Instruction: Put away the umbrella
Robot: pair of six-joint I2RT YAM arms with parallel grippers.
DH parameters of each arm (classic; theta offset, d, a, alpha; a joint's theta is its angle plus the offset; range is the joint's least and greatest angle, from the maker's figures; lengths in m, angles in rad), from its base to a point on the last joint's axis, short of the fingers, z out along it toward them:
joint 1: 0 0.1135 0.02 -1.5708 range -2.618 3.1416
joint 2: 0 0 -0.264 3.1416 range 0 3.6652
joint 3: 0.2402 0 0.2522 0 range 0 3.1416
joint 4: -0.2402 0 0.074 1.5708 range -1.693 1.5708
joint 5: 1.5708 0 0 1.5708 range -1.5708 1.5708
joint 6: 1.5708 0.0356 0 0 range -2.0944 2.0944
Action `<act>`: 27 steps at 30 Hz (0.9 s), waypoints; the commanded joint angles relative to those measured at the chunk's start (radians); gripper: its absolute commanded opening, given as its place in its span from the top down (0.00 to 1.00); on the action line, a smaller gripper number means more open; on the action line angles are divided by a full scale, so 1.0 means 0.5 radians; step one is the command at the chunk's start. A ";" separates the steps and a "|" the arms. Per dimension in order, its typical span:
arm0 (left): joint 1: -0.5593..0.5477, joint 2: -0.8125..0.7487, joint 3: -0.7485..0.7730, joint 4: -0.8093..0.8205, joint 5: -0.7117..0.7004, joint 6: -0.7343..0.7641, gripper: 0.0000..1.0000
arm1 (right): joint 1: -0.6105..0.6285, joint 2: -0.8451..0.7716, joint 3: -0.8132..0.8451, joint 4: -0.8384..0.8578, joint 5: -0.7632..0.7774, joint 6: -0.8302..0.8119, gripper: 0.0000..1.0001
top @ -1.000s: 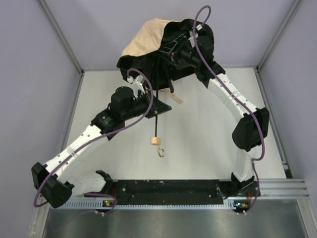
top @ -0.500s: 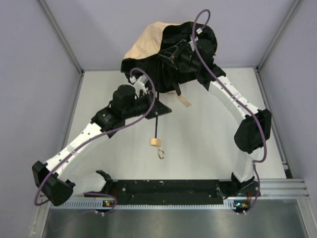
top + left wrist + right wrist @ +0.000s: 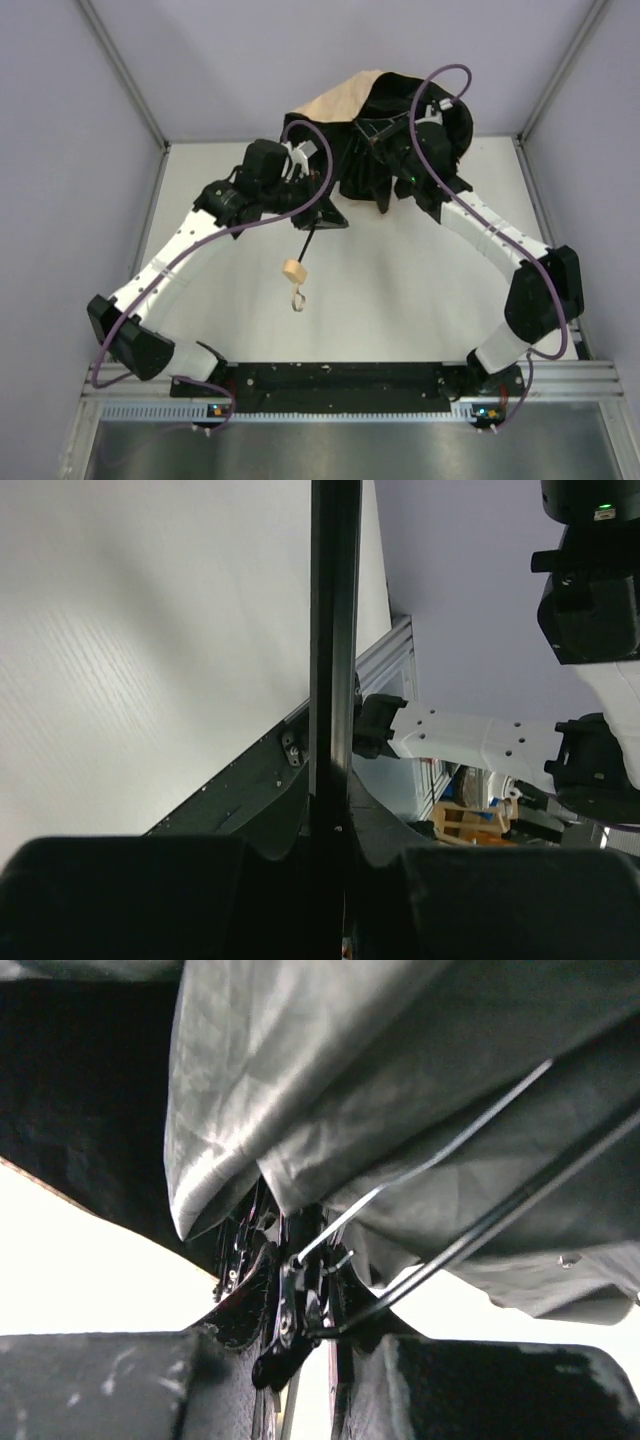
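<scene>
Far middle crowded, sides open
Umbrella (image 3: 345, 100), left arm (image 3: 190, 250) and right arm (image 3: 490, 235) fill the far middle, shaft (image 3: 308, 243) slanting nearward; table (image 3: 420, 300) passable left and right.

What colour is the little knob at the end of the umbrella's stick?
The handle is light tan. It shows best in the top view.

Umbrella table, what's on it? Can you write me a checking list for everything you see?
Surface: white table, flat and plain.
Job's things: umbrella near the far wall, canopy partly folded, tan outside, black inside; handle points toward the near edge.
Clutter: nothing seen.
Grippers: left gripper shut on the shaft; right gripper closed around the rib hub under the canopy.
Cables: purple cables loop along both arms.
Surroundings: pale walls; metal rail in front.
</scene>
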State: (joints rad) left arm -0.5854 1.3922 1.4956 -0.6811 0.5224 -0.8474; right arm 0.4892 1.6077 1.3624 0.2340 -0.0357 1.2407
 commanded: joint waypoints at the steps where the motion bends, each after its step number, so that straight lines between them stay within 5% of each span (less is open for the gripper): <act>1: 0.109 0.204 0.166 0.761 -0.339 0.112 1.00 | 0.359 -0.218 -0.096 0.066 -0.784 -0.119 1.00; 8: 0.097 0.339 0.279 0.620 -0.447 0.305 1.00 | 0.424 -0.396 -0.261 0.051 -0.671 -0.128 1.00; 13: 0.073 0.250 0.298 0.436 -0.367 0.388 0.98 | 0.188 -0.292 0.054 -0.164 -0.677 -0.410 1.00; 16: 0.039 0.008 0.071 0.454 -0.321 0.339 0.72 | 0.138 -0.212 0.312 -0.210 -0.625 -0.631 1.00; 21: -0.004 -0.403 -0.389 0.577 -0.308 0.262 0.53 | 0.120 -0.181 0.508 -0.232 -0.484 -0.837 1.00; 27: -0.271 -0.646 -0.782 0.764 -0.416 0.094 0.45 | 0.105 -0.212 0.518 -0.195 -0.374 -0.837 1.00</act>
State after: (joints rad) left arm -0.6453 1.1091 1.2060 -0.4324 0.3710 -0.7334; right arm 0.5537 1.5467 1.5829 0.0738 -0.2386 0.8692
